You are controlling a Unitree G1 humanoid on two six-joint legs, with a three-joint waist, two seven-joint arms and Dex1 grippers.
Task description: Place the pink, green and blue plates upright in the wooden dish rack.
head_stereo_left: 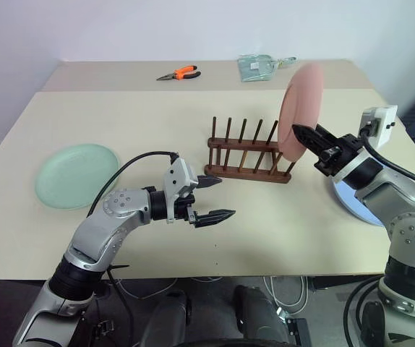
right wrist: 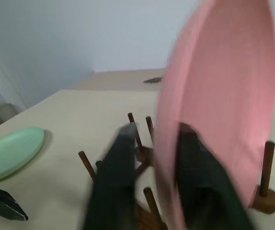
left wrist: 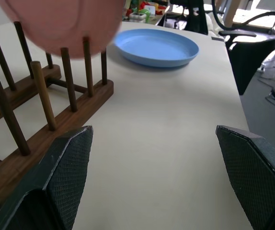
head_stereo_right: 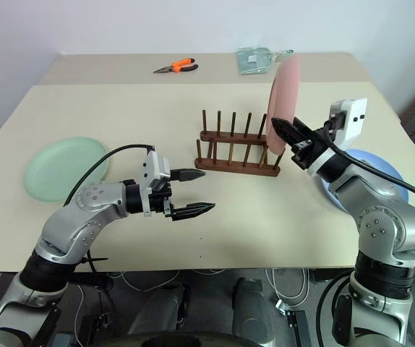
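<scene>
Left end effector [head_stereo_left: 216, 198] held low, fingers spread wide, right end effector [head_stereo_left: 301, 136] raised (fingers parted)

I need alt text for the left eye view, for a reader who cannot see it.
A pale pink round plastic plate is held upright just above the right end of a dark wooden peg rack, the right gripper at its rim. The left gripper is open nearby; a mint green plate lies flat.

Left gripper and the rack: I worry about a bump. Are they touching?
Apart. In the left eye view, the open left gripper overlaps a corner of the wooden dish rack without touching it.
</scene>
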